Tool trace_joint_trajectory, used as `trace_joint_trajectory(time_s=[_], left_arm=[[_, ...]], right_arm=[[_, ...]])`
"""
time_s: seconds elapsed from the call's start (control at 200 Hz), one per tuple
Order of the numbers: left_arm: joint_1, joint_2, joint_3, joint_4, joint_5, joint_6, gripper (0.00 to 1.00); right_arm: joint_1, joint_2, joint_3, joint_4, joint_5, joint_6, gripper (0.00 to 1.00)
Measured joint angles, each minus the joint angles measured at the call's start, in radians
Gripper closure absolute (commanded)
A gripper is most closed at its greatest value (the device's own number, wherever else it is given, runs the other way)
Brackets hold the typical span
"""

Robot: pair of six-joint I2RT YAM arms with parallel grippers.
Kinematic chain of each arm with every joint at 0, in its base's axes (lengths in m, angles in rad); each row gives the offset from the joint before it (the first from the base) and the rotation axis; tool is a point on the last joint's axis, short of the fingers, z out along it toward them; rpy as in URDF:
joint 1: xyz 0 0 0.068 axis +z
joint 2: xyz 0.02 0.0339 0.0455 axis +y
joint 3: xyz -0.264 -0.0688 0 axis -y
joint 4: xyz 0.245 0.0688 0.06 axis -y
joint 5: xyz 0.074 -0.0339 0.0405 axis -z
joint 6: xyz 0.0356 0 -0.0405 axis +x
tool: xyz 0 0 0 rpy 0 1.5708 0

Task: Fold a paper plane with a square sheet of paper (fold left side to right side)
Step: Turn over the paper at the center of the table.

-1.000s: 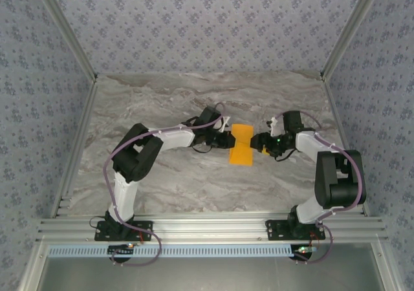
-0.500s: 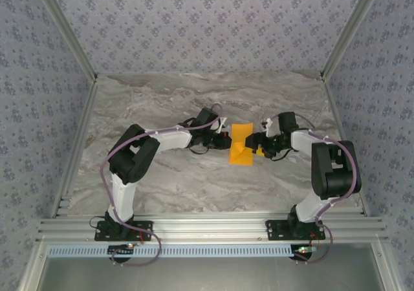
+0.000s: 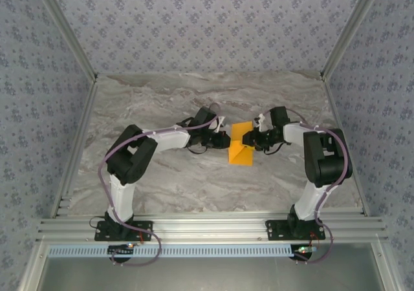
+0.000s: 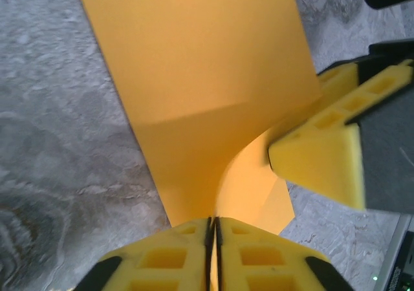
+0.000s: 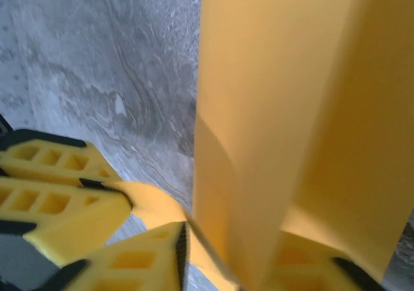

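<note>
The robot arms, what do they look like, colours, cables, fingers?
Left arm and right arm have white links, bulky black joints and a lilac cable looping alongside each. Left gripper and right gripper have yellow fingers with rectangular cut-outs and black trim.

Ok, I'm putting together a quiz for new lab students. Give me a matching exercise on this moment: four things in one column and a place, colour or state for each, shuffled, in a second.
Things
1. left gripper
2. right gripper
3. square sheet of paper
4. table

Descriptions
A. grey, marbled
B. at the paper's right side
C. bright orange, partly curled up
D. at the paper's left side, jaws pinched on its edge

Pairs: 1-D, 2-B, 3-C, 4-A
</note>
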Motion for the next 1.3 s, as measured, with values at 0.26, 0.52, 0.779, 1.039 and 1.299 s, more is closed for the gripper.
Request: trace_joint_trajectory(time_s=[0.26, 0.52, 0.779, 1.039, 1.299], left_arm=[[0.055, -0.233, -0.211, 0.069, -0.003, -0.066, 0.42], [0.076, -0.572, -0.392, 0.266, 0.007, -0.191, 0.08], [0.059, -0.714, -0.481, 0.439, 0.026, -0.307, 0.04], [-0.01, -0.72, -0.481, 0.505, 0.037, -0.341, 0.11], [-0.012, -0.72, -0.481, 0.586, 0.039, -0.383, 0.42]], right_arm=[[-0.003, -0.117, -0.014, 0.042, -0.05, 0.002, 0.94], [-0.003, -0.391, -0.011, 0.14, -0.192, 0.077, 0.94], [0.051, -0.483, 0.005, 0.203, -0.267, 0.203, 0.94], [0.148, -0.557, 0.034, 0.291, -0.282, 0.332, 0.93], [0.178, -0.587, 0.044, 0.314, -0.283, 0.369, 0.92]])
